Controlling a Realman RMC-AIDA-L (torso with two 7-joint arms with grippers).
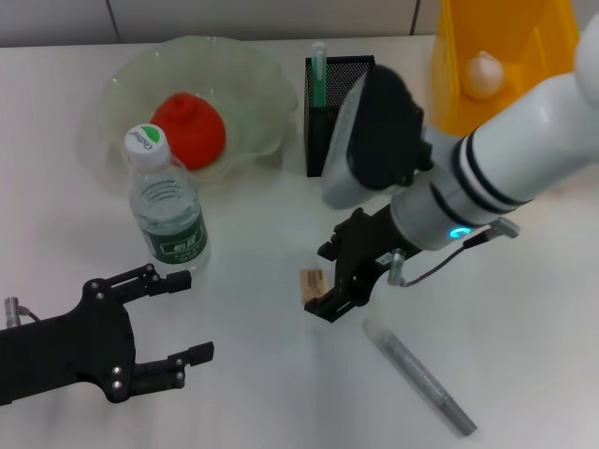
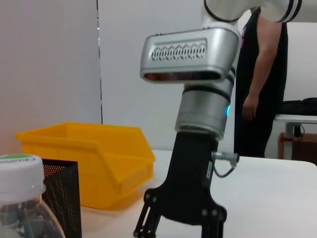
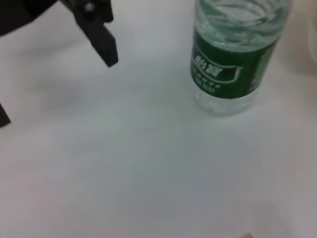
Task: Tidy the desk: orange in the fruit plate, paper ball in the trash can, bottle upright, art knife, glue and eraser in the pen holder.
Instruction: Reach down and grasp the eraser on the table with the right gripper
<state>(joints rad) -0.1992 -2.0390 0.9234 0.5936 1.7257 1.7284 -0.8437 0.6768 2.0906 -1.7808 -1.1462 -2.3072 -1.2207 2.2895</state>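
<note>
Our right claw (image 1: 329,281) straddles the eraser (image 1: 312,282) half-open, not yet gripping, for the pen holder (image 1: 329,112); left claw (image 1: 173,323) idles open.

The orange (image 1: 188,129) is red-orange in the pale green translucent fruit plate (image 1: 248,70). The bottle (image 1: 167,212) is clear with green label, white cap. Yellow trash can (image 1: 533,47); black mesh pen holder (image 1: 328,112); tan eraser (image 1: 312,280); white desk (image 1: 253,393).
</note>
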